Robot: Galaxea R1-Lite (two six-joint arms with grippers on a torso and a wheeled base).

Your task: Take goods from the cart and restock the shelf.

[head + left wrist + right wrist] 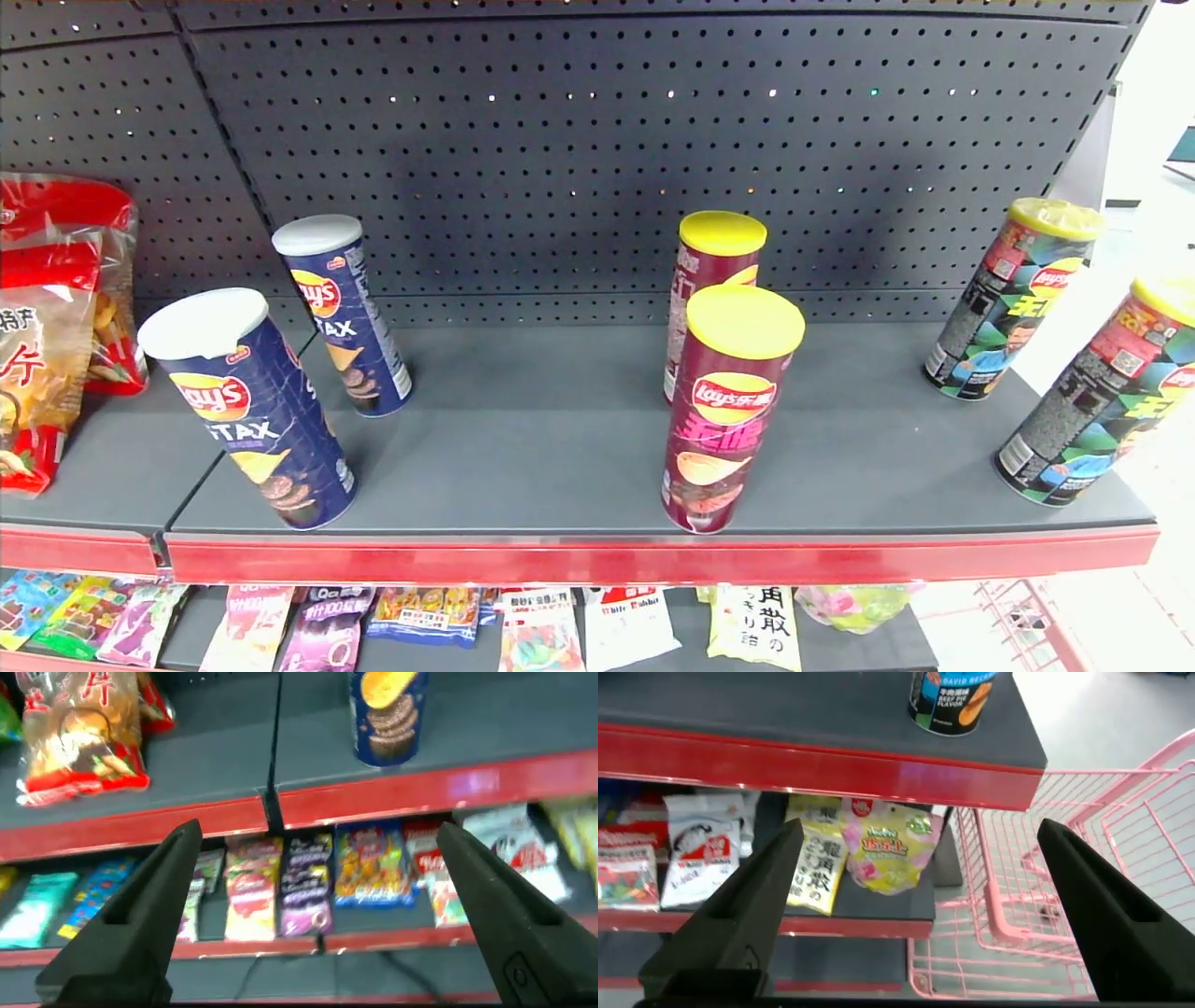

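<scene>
left hand (320, 831): splayed wide, pointing forward | right hand (922, 826): splayed wide, pointing forward

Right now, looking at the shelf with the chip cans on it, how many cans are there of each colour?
Blue cans: 2
Maroon cans: 2
Black-and-green cans: 2
Total: 6
</scene>
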